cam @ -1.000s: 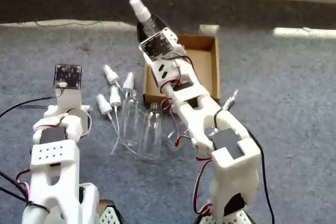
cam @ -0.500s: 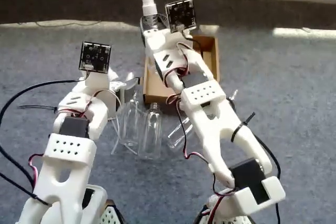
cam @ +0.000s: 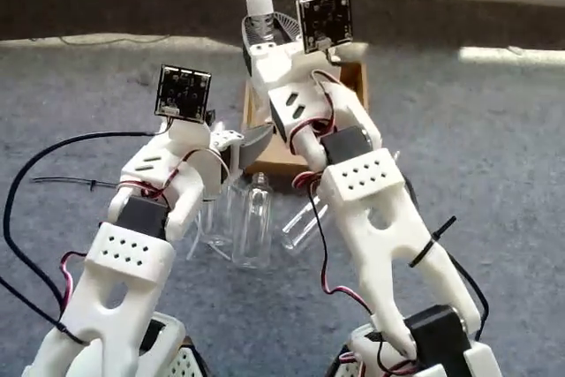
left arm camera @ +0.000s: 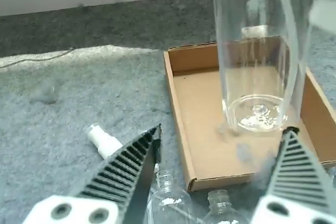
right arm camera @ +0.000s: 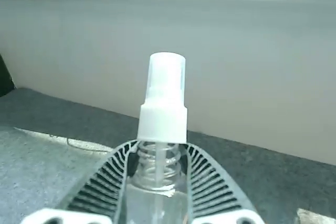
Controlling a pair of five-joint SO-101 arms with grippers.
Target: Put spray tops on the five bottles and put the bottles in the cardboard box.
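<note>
- Bottle: clear, glossy, smooth plastic.
- Spray top: white, smooth plastic.
- Box: brown, matt cardboard.
- Carpet: grey, rough, fibrous cloth.
- Arm shells: white, matt plastic.

R arm reaches to far centre; right gripper clamped on capped bottle, upright, spray top uppermost, above far-left part of cardboard box. L arm on left side, left gripper just left of box's near-left corner. Uncapped clear bottles grouped on grey carpet near side of box; one more lies tilted beside R arm.
</note>
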